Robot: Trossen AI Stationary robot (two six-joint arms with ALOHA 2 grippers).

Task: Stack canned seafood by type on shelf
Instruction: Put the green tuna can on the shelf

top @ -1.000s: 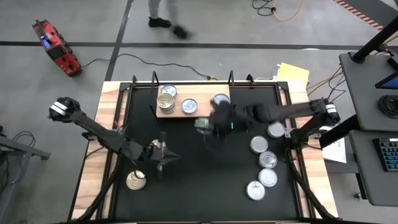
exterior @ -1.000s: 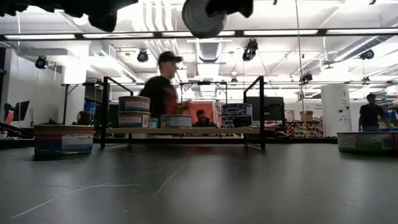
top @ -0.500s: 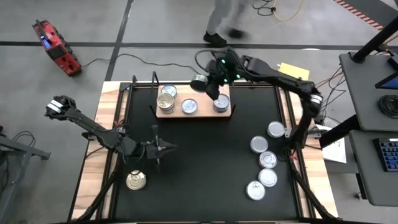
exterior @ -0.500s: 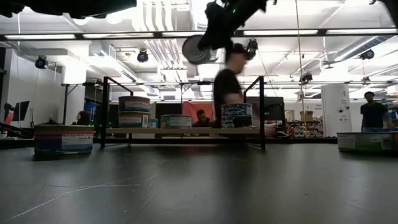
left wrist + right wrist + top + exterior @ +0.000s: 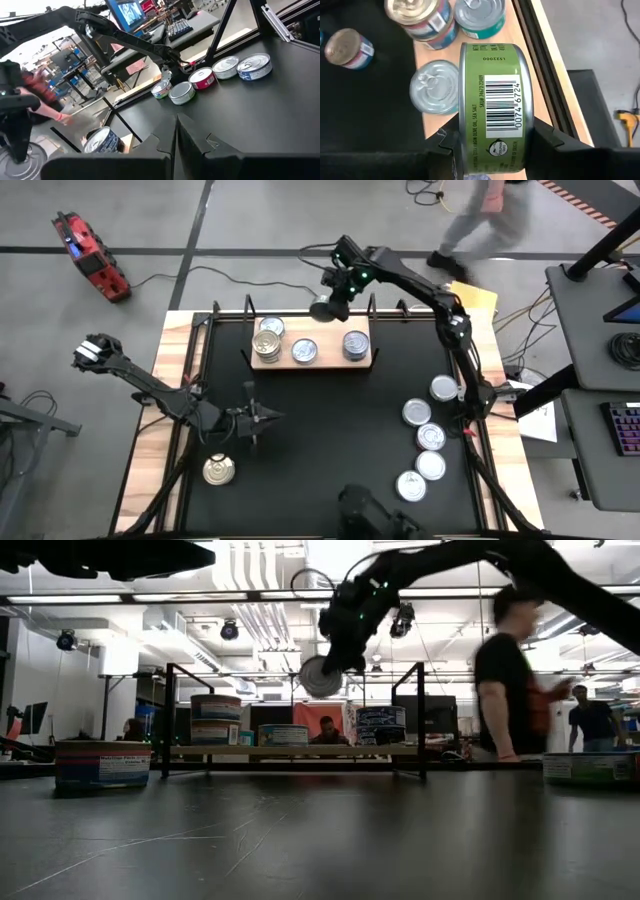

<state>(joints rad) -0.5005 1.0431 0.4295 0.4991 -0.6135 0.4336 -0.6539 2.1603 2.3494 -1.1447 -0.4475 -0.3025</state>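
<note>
The shelf is a light wooden board at the table's far middle. On it stand a gold-topped stack of canned seafood and two single cans. My right gripper hangs high over the shelf's far edge, shut on a green-labelled can, which also shows in the low view. My left gripper is shut with nothing in it, above the table's left middle. A gold-topped can stands near it. My right gripper pinches the green can between its two fingers, one on each flat end at the rim. The fingers slant down from the far side. The can is held on edge, its label toward the wrist camera, lifted clear above the shelf.
Several silver-topped cans stand in a loose row at the table's right side. A black frame rail runs behind the shelf. A person walks past beyond the far edge. A dark object sits at the near edge.
My right gripper has swung from above the table's middle toward the far edge, carrying the green can past the shelf's cans. It now hangs over the shelf's far edge, still shut on the can. The person behind the table has walked from left to right.
</note>
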